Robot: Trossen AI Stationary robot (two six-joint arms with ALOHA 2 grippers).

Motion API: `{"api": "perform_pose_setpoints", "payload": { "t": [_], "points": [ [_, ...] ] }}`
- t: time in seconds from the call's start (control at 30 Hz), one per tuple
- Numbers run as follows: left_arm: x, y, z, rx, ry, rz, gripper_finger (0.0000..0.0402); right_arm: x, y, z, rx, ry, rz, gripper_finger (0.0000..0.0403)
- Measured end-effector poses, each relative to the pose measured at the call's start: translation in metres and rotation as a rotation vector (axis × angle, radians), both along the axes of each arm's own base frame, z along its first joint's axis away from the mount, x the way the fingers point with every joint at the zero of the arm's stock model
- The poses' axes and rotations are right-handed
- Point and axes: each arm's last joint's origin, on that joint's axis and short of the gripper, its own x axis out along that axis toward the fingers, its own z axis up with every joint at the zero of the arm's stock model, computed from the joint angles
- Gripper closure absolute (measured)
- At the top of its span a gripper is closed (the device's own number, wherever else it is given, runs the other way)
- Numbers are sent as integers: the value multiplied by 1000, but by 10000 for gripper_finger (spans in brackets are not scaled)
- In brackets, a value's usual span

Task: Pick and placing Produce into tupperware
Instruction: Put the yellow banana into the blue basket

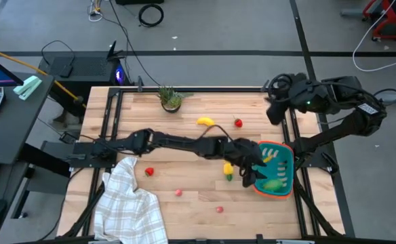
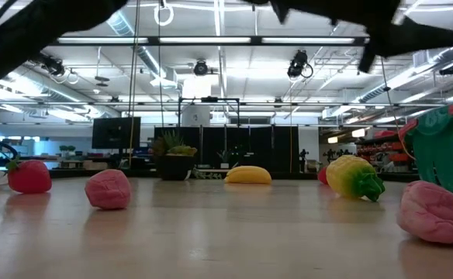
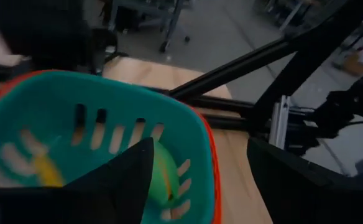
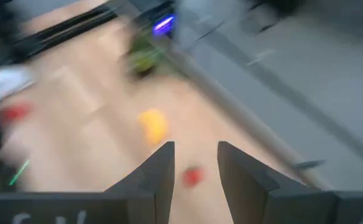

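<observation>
green vegetable lies in the tupperware beneath the left gripper, fingers apart.

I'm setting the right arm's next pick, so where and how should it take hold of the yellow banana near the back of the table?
Grip the banana across its middle, coming straight down from above. It lies flat on the bare wood, a short curved piece, clear of the potted plant and the small red fruit, so fingers closing across its narrow width should fit. The right gripper is near, probably the better arm.
</observation>
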Motion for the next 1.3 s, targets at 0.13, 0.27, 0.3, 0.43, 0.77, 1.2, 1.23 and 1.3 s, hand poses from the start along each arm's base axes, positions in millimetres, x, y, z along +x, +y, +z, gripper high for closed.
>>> {"api": "perform_pose_setpoints", "payload": {
  "t": [0.13, 0.27, 0.3, 0.43, 0.77, 1.2, 1.23, 1.3],
  "points": [
    [-26, 18, 22, 43, 208, 19, 148, 9, 13, -5, 189, 52, 270, 273],
    [-53, 33, 44, 131, 350, 0, 158, 23, 24, -12, 231, 95, 313, 273],
    [-60, 38, 49, 157, 376, -2, 161, 27, 26, -14, 236, 105, 312, 273],
    [-84, 64, 61, 252, 527, 98, 175, 50, 37, -26, 282, 161, 281, 273],
    [-143, 130, 92, 327, 805, 384, 210, 115, 58, -77, 351, 389, 147, 272],
    [-158, 180, 82, 507, 887, 260, 223, 155, 67, -117, 382, 546, 169, 272],
    [-155, 183, 78, 549, 867, 223, 222, 155, 67, -117, 391, 538, 147, 272],
    [-150, 186, 67, 621, 841, 160, 217, 154, 67, -116, 398, 514, 99, 272]
  ]
}}
